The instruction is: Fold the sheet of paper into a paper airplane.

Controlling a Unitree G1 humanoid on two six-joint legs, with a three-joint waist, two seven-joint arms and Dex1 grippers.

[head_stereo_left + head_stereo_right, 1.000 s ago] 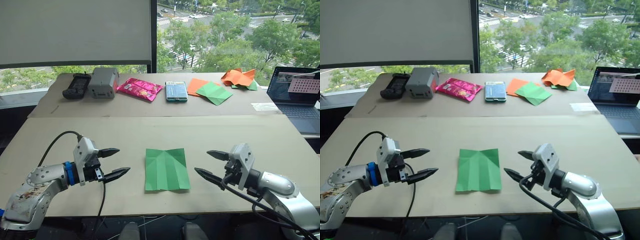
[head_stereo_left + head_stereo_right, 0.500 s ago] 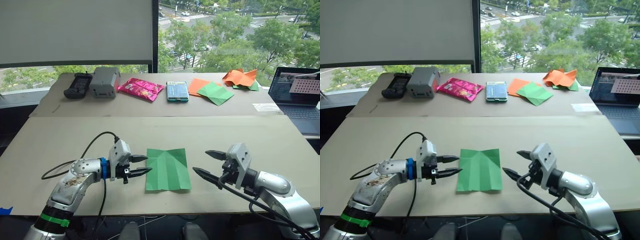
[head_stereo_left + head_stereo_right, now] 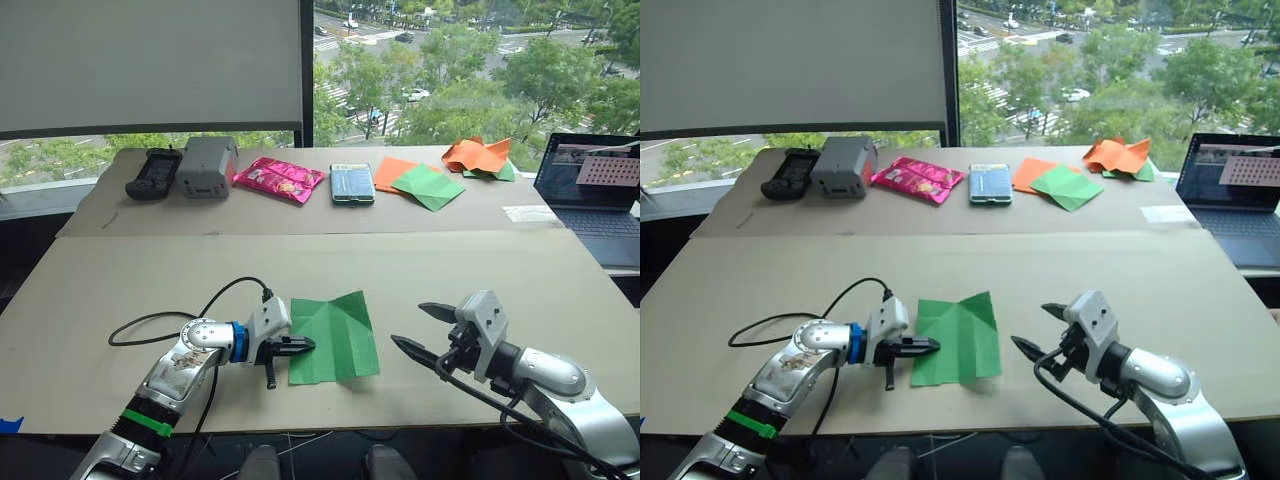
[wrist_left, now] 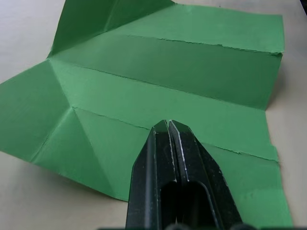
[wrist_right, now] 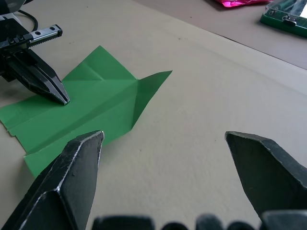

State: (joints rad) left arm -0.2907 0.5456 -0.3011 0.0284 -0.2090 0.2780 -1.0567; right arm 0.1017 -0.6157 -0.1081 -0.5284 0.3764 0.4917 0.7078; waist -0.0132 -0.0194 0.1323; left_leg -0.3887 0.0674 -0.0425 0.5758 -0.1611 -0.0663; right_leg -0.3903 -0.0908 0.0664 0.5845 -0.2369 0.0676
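The left gripper (image 3: pixel 308 343) has its two fingers closed together, pressing on top of the left part of the sheet of paper (image 3: pixel 335 337), which lies on the table (image 3: pixel 150 280) under its tips. The sheet is creased, with one far corner standing up, but mostly flat; no pointed wedge exists yet, so I judge most folds remain. The right gripper (image 3: pixel 408 327), to the right of the sheet and apart from it, is wide open and empty.
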